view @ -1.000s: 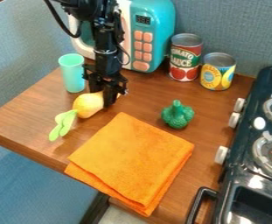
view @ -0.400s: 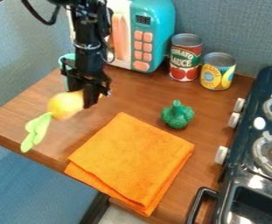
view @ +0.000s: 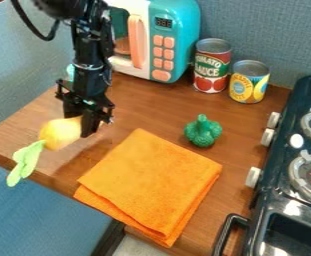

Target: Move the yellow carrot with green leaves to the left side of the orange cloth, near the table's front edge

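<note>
Wooden table (view: 144,105): stretching from far left to near right, and carrying plenty!
Stove (view: 264,203): lined up along the right side.
Microwave (view: 186,17): standing at the far side, left of the cans.
Orange cloth (view: 151,182): folded flat, near and central.
Gripper (view: 83,125): over on the left, closed on the right end of the yellow toy, and what a grip!
Yellow toy (view: 59,133): held up over the table's left part, green leaves pointing near left.
Red can (view: 212,67): upright, far right.
Yellow can (view: 249,82): just beside, to the right.
Cup (view: 70,71): far left, mostly hidden behind the arm.
Green toy (view: 203,131): right of centre, beyond the cloth.
</note>
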Robot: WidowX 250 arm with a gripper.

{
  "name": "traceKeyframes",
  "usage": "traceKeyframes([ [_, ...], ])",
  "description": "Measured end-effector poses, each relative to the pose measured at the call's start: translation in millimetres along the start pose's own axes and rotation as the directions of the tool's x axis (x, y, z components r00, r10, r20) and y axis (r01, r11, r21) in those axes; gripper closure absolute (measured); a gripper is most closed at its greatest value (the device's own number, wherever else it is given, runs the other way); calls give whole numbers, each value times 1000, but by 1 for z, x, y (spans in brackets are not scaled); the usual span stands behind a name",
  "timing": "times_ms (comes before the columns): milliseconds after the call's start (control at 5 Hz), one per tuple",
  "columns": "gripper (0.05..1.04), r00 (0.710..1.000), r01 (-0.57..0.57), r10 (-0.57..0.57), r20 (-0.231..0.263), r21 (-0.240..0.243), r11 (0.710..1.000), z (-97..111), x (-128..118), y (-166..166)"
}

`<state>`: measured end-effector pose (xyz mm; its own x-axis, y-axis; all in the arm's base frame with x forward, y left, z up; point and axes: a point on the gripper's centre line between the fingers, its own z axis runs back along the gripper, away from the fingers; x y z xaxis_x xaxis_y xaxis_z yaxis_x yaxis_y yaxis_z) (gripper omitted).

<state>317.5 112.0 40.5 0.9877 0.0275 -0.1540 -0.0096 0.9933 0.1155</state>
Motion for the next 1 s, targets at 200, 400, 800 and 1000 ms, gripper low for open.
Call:
traceKeyframes([
  [200,641,1000,5,-5,-29,-1,1000,-11,-10,-1],
  [400,640,999,5,-6,-47,-21,1000,-24,-21,0],
  [800,641,1000,-16,16,8,-29,999,-25,-16,-1],
  [1000,641,996,-7,13,83,-71,997,-8,3,-1],
])
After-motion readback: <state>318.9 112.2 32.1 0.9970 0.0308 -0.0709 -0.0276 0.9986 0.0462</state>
